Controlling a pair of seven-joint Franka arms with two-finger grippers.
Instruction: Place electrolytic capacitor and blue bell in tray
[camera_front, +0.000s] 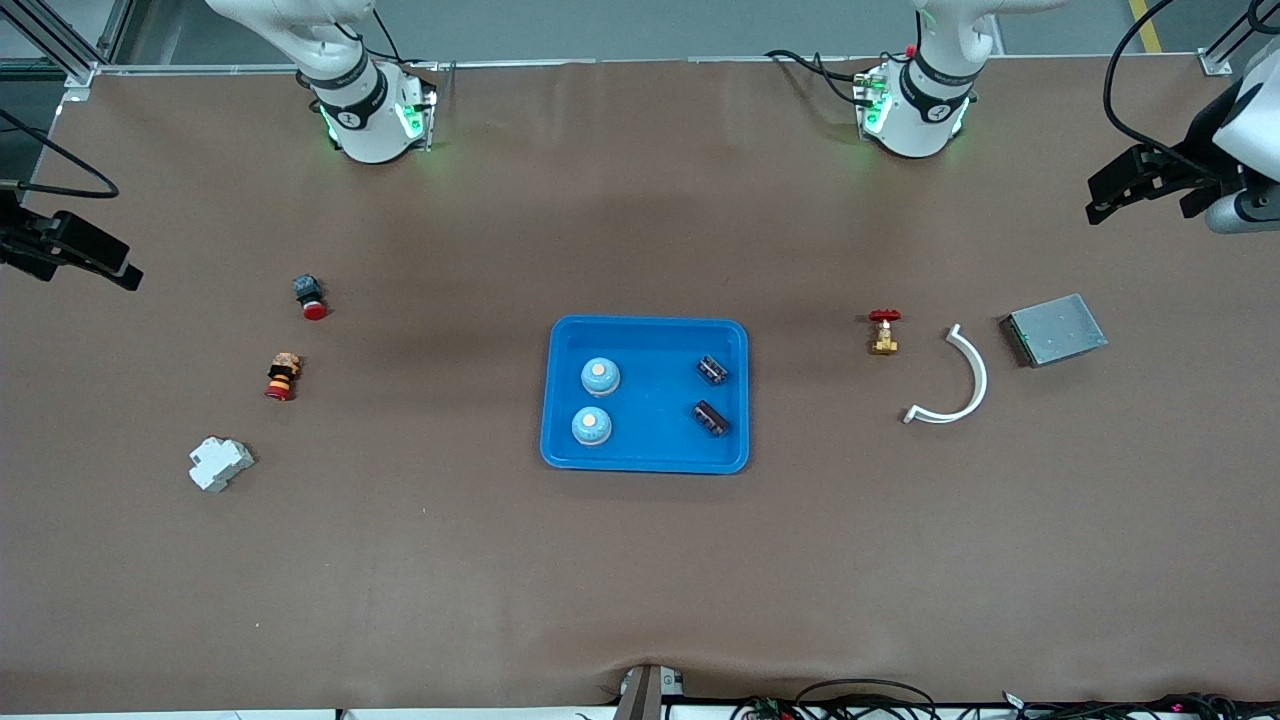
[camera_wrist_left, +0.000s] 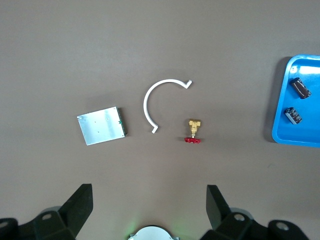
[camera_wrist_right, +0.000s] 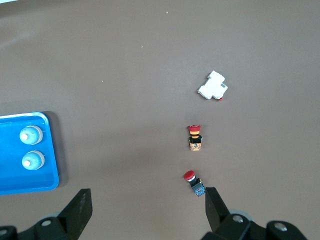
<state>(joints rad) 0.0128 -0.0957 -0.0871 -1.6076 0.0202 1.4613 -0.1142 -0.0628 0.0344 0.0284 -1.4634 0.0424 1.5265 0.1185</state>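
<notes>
The bright-blue tray (camera_front: 655, 400) lies in the middle of the table. Two blue bells (camera_front: 600, 376) (camera_front: 591, 426) stand in it at the right arm's end. Two dark electrolytic capacitors (camera_front: 711, 370) (camera_front: 711, 417) lie at its left arm's end. My left gripper (camera_wrist_left: 149, 189) hangs open and empty, high over bare table at the left arm's end, and shows in the front view (camera_front: 1110, 195). My right gripper (camera_wrist_right: 147, 192) hangs open and empty, high over the right arm's end, seen in the front view (camera_front: 120, 270). The left wrist view catches the tray (camera_wrist_left: 310, 75) and both capacitors (camera_wrist_left: 300, 87).
Toward the left arm's end lie a red-handled brass valve (camera_front: 884, 331), a white curved strip (camera_front: 965, 380) and a flat grey metal box (camera_front: 1055, 329). Toward the right arm's end lie two red push buttons (camera_front: 310, 296) (camera_front: 282, 376) and a white breaker (camera_front: 220, 463).
</notes>
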